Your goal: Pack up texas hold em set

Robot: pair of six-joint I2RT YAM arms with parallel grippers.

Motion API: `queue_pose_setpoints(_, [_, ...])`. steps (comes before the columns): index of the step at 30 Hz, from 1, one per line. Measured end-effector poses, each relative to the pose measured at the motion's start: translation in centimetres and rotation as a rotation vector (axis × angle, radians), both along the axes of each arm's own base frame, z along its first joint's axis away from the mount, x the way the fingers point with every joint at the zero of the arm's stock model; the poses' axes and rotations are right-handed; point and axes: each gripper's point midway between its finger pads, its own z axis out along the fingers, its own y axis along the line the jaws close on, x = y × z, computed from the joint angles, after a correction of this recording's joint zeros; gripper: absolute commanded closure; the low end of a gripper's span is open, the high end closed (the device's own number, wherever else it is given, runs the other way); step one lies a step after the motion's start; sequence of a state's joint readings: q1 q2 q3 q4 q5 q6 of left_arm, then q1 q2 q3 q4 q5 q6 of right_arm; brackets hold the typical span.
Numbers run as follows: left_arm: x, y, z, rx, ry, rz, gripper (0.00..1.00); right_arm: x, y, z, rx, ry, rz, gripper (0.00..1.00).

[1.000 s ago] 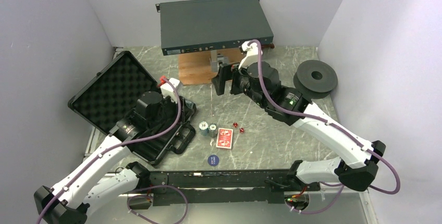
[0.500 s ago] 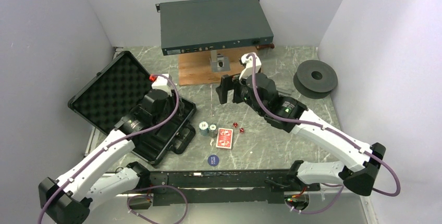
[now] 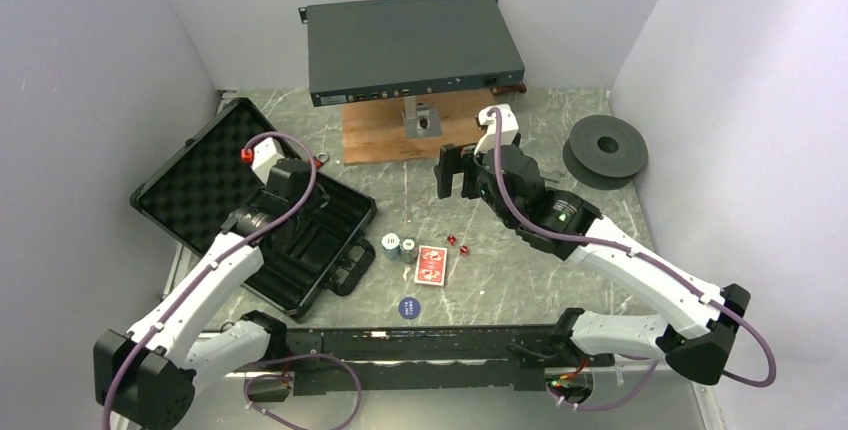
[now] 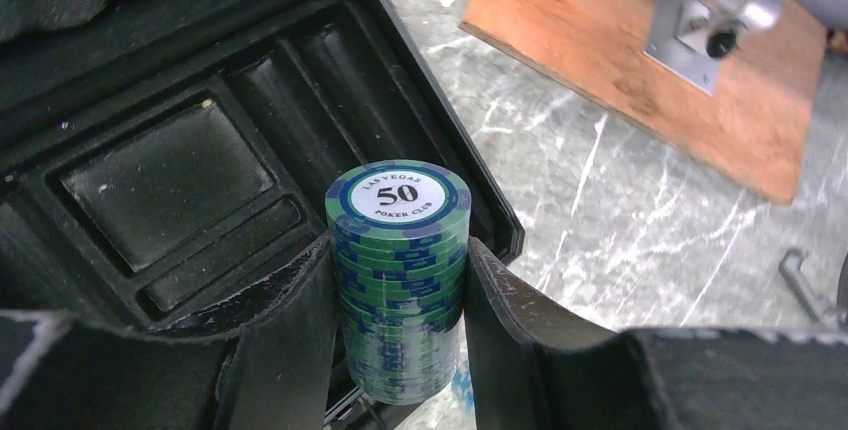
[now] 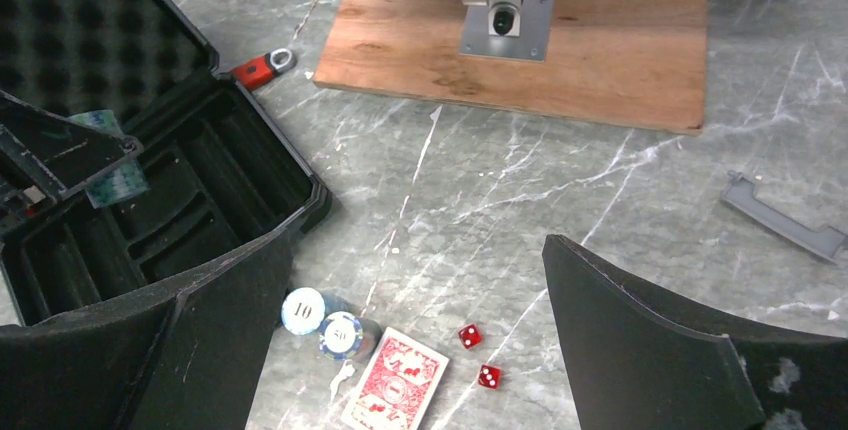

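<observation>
One upright stack of green-and-blue poker chips, top face marked 50, sits pinched between the two dark fingers of the left pincer, jaws pressed against its sides. It is held upright, likely so the column does not spill going into a slot. It hangs over the moulded tray of the black hard briefcase, above the long grooves near the tray's right edge, not yet set down. The briefcase lies open at the left of the bench, egg-crate foam lid tipped back, handle toward the arm bases.

Outward, loose between the arms:
- two short chip stacks, touching each other, just beside the briefcase corner
- red-backed card deck, just right of them
- two tiny red dice, near the deck, apart from each other
- small blue disc, nearer the bases

All of these are unpacked, so I judge the task to be early.

The right pincer is spread wide, holds nothing, and hovers above the loose pieces, probably waiting its turn.

Surface: grey marbled bench. At the back lies a brown wooden board with a metal post, with a large grey flat rack box above its far part. A dark grey spool sits far right. Plain pale walls close three sides.
</observation>
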State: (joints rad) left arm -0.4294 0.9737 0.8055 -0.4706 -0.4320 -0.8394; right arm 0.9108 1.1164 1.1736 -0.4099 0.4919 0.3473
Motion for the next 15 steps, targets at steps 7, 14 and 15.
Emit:
queue_pose_setpoints(7, [1.0,1.8,-2.2,-0.099,0.064,0.197,1.0,-0.3,-0.5,0.4,0.007,-0.004,-0.007,0.0])
queue_pose_setpoints(14, [2.4,2.8,-3.7,-0.165,0.093,0.324,1.0,-0.9,-1.0,-0.5,0.002,0.029,-0.01,0.0])
queue_pose_setpoints(15, [2.7,2.9,-3.8,-0.172,0.103,0.343,1.0,-1.0,-1.1,-0.5,0.003,0.031,-0.011,0.0])
